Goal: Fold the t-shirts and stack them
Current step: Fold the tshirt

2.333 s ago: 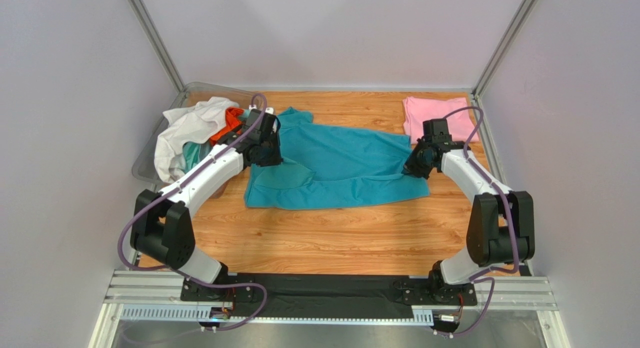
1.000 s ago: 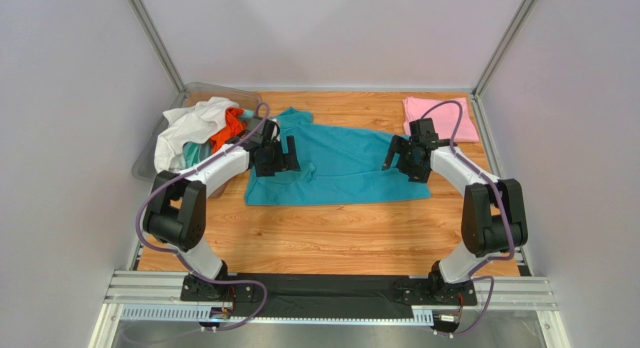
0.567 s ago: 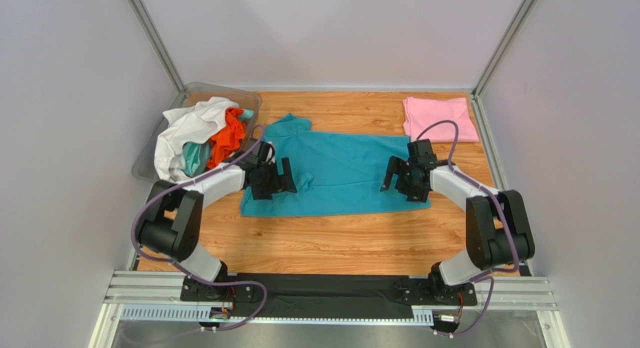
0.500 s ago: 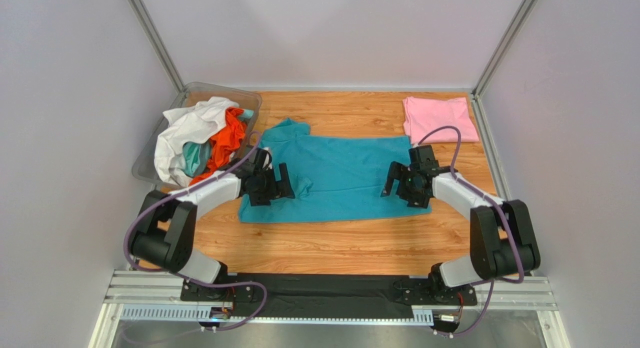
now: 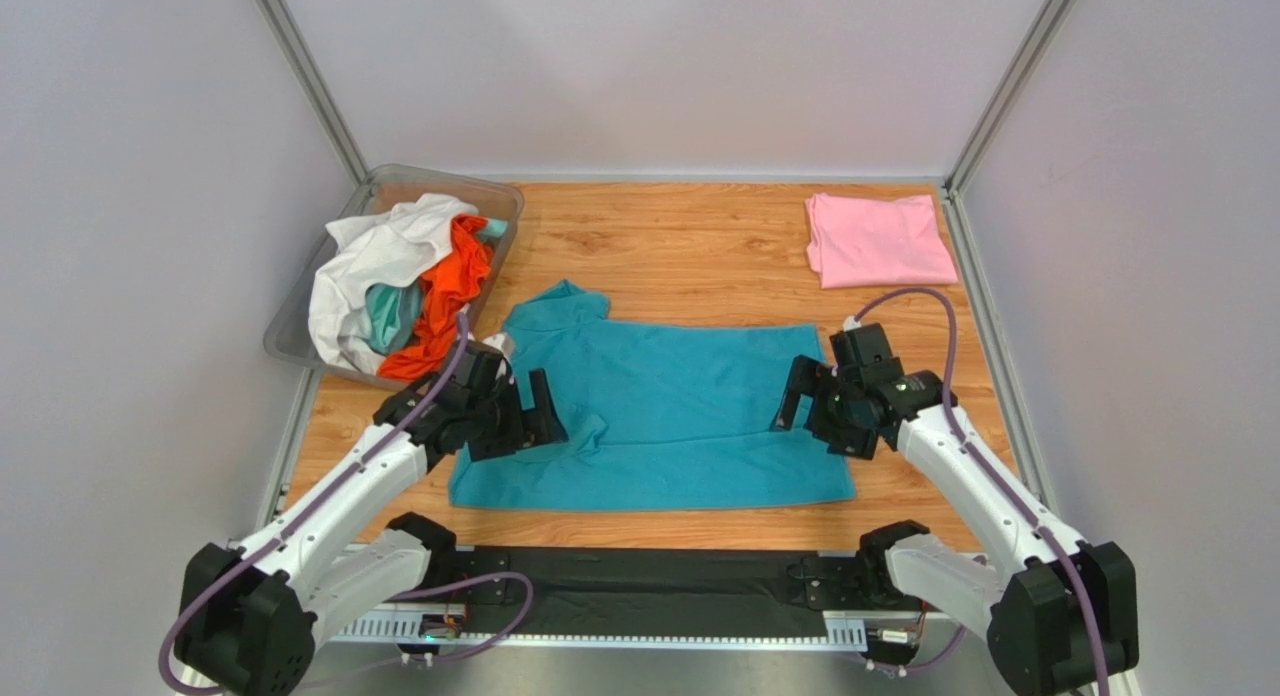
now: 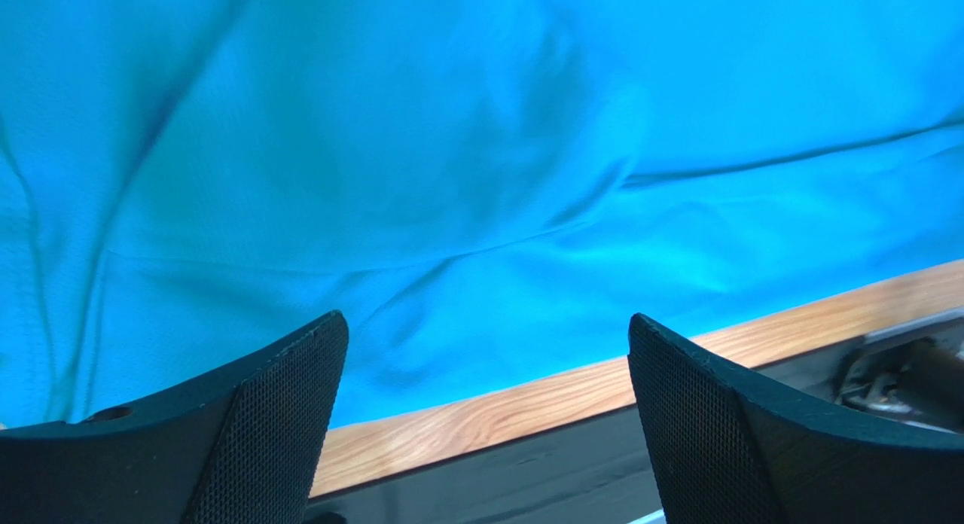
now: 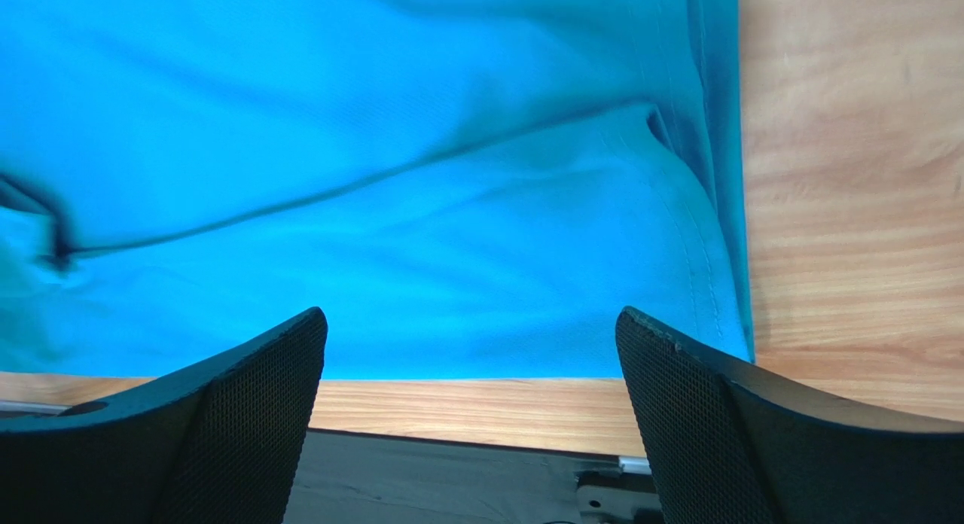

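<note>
Wrist views, left pincer (image 6: 483,332) and right pincer (image 7: 470,321) gaping, empty, teal t-shirt (image 6: 396,151) cropped

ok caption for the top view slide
Open left gripper and right gripper over a spread teal t-shirt; folded pink t-shirt at back right.

A wooden table (image 5: 676,246) with pale orange grain fills the middle of the top view. A clear plastic bin (image 5: 451,182) sits at its upper left corner. Along the table's lower edge runs a black strip (image 5: 661,572), with a slotted metal rail (image 5: 676,632) just below it. Two slanted metal posts (image 5: 308,74) rise from the upper corners, against plain grey walls (image 5: 661,66).
</note>
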